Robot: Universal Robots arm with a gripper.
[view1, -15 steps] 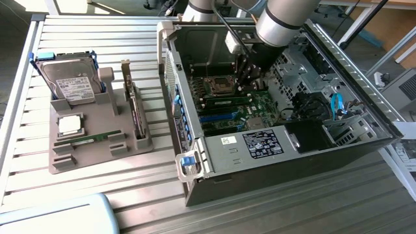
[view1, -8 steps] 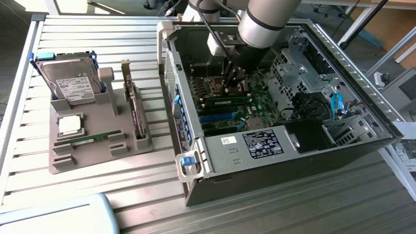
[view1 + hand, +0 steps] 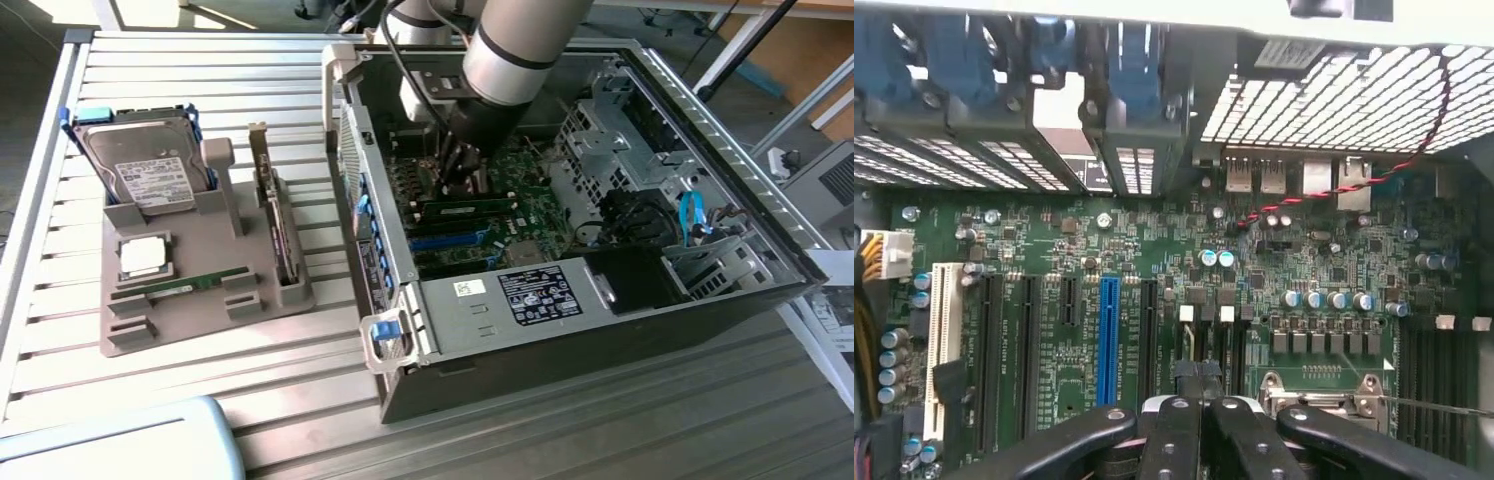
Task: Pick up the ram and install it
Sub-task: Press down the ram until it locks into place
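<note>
My gripper (image 3: 461, 182) is inside the open computer case (image 3: 747, 270), low over the green motherboard (image 3: 534, 240). In the wrist view its black fingers (image 3: 1186, 400) are pressed together, and the gripper (image 3: 1200, 372) is shut with nothing showing between them. The fingertips sit over the slots with white clips (image 3: 1187, 313). A thin green ram (image 3: 465, 208) stands on edge in a motherboard slot, right beside the gripper. Another green ram (image 3: 180, 286) lies in the grey holder (image 3: 174, 335) outside the case.
The grey holder also carries a hard drive (image 3: 140, 165), a silver processor chip (image 3: 144, 255) and an upright expansion card (image 3: 274, 215). Drive cages (image 3: 601, 130) and blue cables (image 3: 690, 215) crowd the case's far side. A red and black wire (image 3: 1354, 185) crosses above the board.
</note>
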